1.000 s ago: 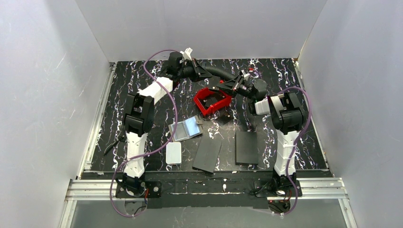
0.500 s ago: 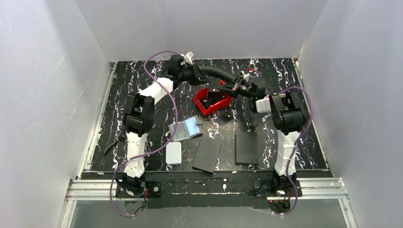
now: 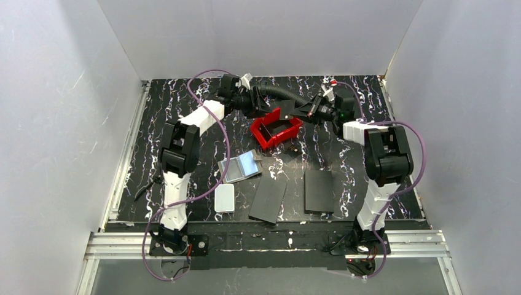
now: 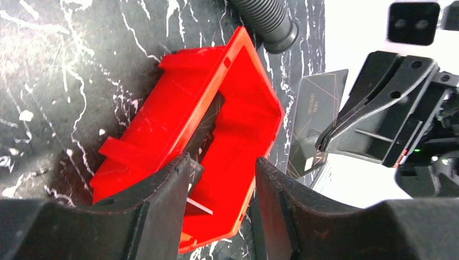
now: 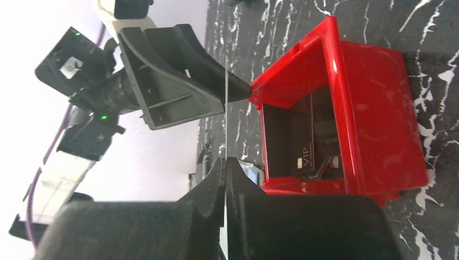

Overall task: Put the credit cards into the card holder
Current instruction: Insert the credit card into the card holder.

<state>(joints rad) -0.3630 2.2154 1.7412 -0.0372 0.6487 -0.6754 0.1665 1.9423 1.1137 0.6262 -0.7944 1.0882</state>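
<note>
The credit cards here are dark, one marked VIP; some lie in a red tray at the far middle of the table. My right gripper is shut on one credit card, held on edge above the tray's far side; it shows as a thin pale line in the right wrist view. My left gripper is open over the tray's left end, one fingertip at its corner. The card holder lies open, shiny faces up, nearer the arms.
A black corrugated hose lies behind the tray. A white rounded box and two flat black panels lie near the front edge. White walls close in the table on three sides.
My right gripper has moved slightly sideways, holding the card above the tray. The tray has stayed in about the same place. My left gripper has stayed at the tray.
</note>
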